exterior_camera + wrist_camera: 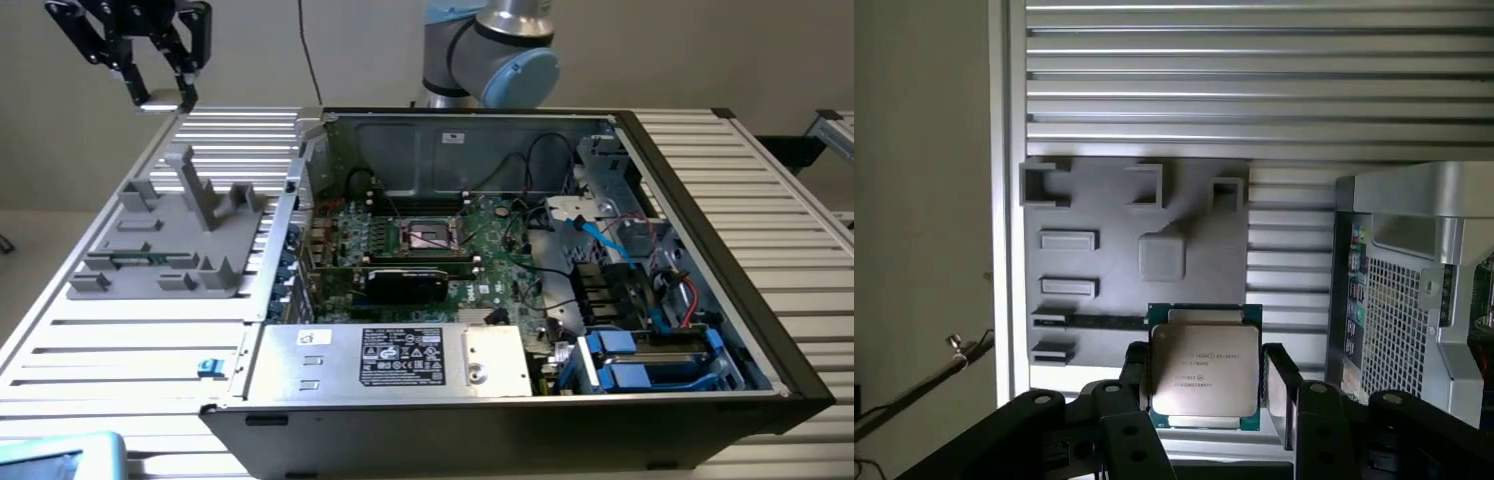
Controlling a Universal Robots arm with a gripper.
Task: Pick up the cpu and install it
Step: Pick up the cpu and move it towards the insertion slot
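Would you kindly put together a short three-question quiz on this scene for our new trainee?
1. Multiple choice: what does the pincer hold? A) a cable B) the cpu C) nothing
2. True or false: the cpu already sits in the socket inside the computer case.
3. Fill in: the grey fixture lies on the table to the exterior view's ____ of the computer case.
Key: 1 B; 2 false; 3 left.
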